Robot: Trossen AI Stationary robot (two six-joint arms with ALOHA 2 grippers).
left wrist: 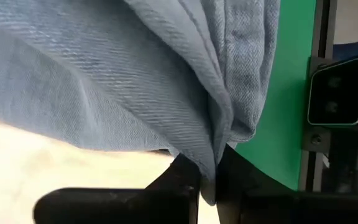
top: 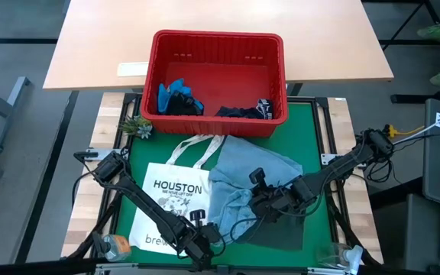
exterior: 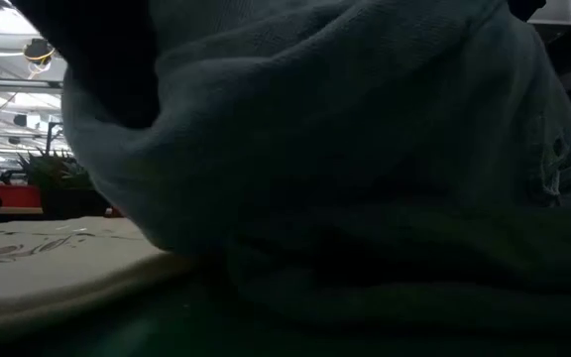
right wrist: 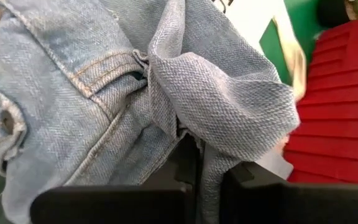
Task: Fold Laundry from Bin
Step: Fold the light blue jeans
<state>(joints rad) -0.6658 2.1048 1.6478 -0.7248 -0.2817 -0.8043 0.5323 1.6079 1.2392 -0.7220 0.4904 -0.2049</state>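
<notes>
A light blue denim shirt (top: 254, 172) lies crumpled on the green mat (top: 312, 130), and its left part overlaps the white tote bag (top: 166, 200). It fills the low view (exterior: 345, 129). My left gripper (top: 205, 243) is at the shirt's near left end, shut on it (left wrist: 209, 173). My right gripper (top: 260, 200) is over the shirt's middle, also shut on it (right wrist: 207, 155). The red bin (top: 216, 37) stands at the mat's far edge. It holds a bright blue garment (top: 176, 90) and dark ones (top: 243, 111). My left gripper pinches a hanging fold of the denim (left wrist: 211, 163) between its two fingers, with several layers meeting there. The fingers slant down from the far left. The cloth rises away from the fingers in soft folds, not taut. My right gripper pinches a bunched fold of denim (right wrist: 199, 144) beside a stitched seam, between its two fingers. It comes slanting down from the table's right. The cloth puckers around the fingers, and part of the rest of the shirt lies on the mat.
The tote bag's handles (top: 201, 145) reach toward the bin. A small plant (top: 137, 127) stands at the mat's far left corner. Clear plastic items sit at the near left (top: 114, 244) and near right (top: 342, 256). A darker cloth (top: 281, 231) shows under the shirt's near side.
</notes>
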